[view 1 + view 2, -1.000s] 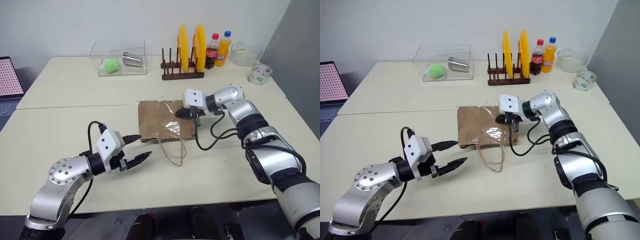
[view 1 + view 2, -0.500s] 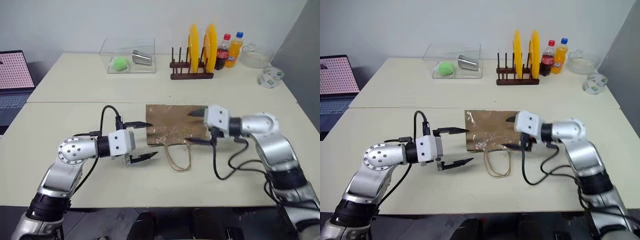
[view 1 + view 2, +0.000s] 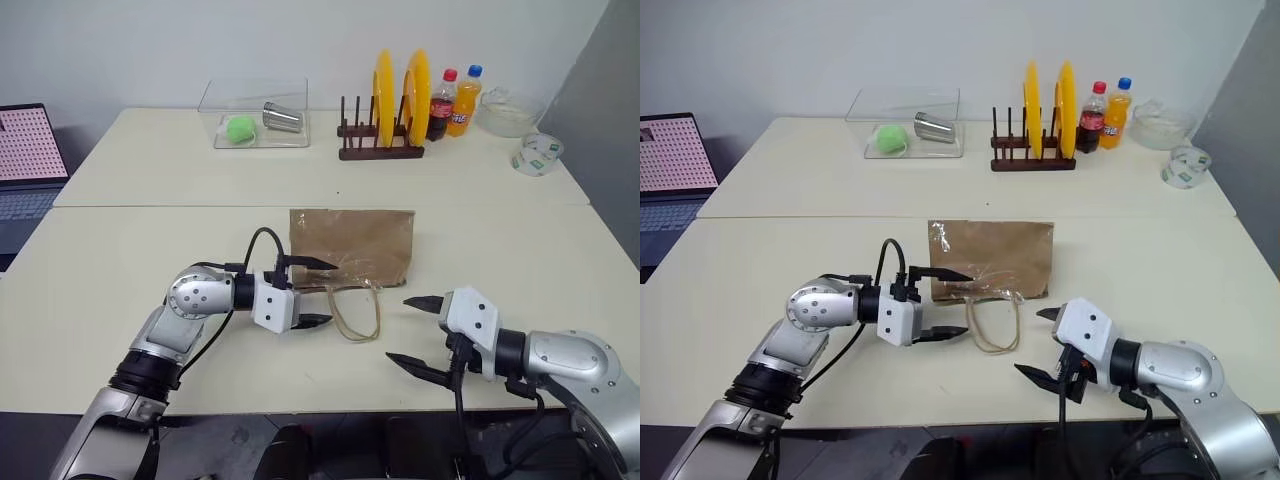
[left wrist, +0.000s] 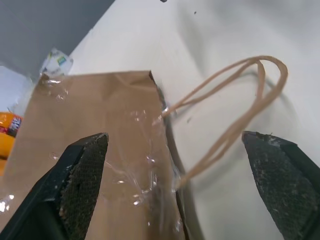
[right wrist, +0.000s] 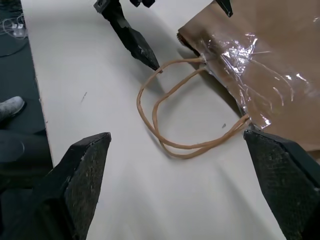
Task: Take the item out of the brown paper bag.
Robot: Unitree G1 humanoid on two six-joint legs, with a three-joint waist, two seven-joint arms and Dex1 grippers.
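The brown paper bag point(image 3: 352, 246) lay flat on the table point(image 3: 120, 250); the item was not seen, likely inside; the left gripper point(image 3: 312, 292) was wide apart at its mouth, ready to grab; the right gripper point(image 3: 418, 336) waited apart nearby, holding nothing.

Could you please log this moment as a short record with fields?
bag: flat on the table, mouth toward the robot, handles looped on the tabletop
item: not visible
left gripper: open, at the bag's mouth corner, holding nothing
right gripper: open, apart from the bag, holding nothing
far side: plate rack, two bottles, clear box, tape roll
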